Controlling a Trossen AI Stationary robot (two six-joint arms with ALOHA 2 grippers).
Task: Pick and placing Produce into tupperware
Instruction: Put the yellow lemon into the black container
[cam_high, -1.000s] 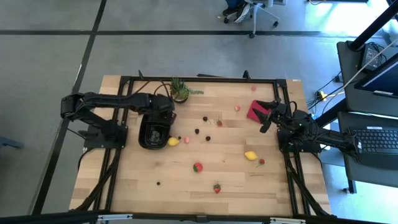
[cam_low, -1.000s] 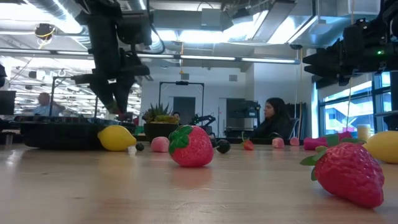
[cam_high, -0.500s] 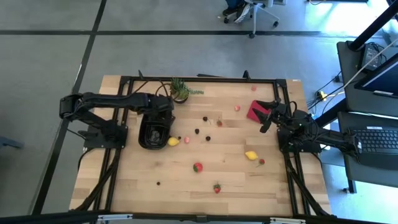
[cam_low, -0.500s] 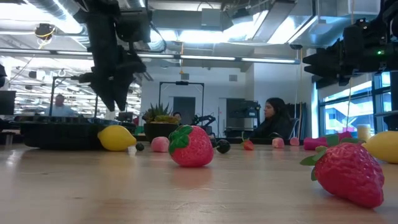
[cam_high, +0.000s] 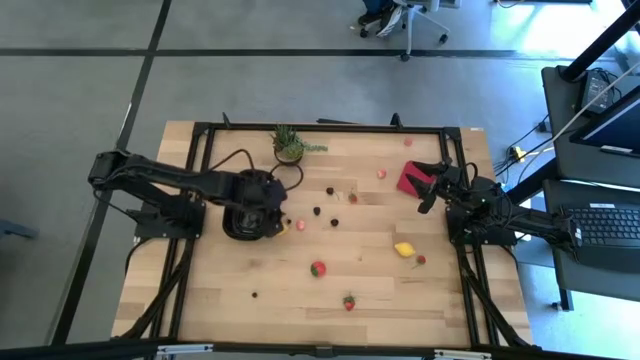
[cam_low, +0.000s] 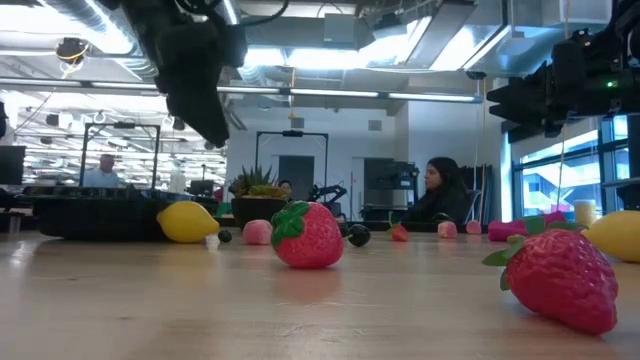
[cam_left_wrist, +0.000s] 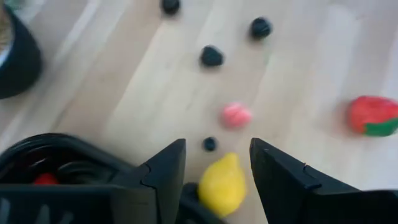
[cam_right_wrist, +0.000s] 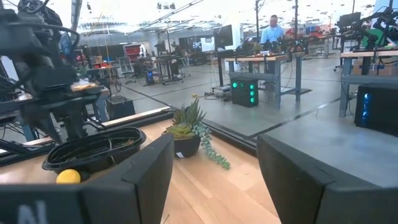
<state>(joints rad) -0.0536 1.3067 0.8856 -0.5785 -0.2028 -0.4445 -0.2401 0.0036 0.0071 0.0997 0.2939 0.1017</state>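
The black tupperware (cam_high: 243, 218) sits at the table's left, with a red piece (cam_left_wrist: 45, 179) inside it. A yellow lemon (cam_left_wrist: 222, 183) lies on the wood against its right rim. My left gripper (cam_left_wrist: 217, 144) hangs open above that rim and the lemon, slanting down and touching nothing. More produce lies loose to the right: a pink berry (cam_left_wrist: 236, 115), dark berries (cam_left_wrist: 211, 56), strawberries (cam_high: 317, 268) and a second lemon (cam_high: 403, 250). My right gripper (cam_high: 425, 190) waits open at the far right, over a flat red square (cam_high: 408, 178).
A small potted plant (cam_high: 290, 146) stands at the far edge, behind the tupperware. A black frame (cam_high: 330, 128) runs around the tabletop. The near half of the table holds only a few scattered pieces. People sit at desks in the room beyond.
My left gripper has swung from over the tupperware's far end toward the table's near edge and the lemon, rising a little and rolling about its own axis. The produce and the tupperware lie as before.
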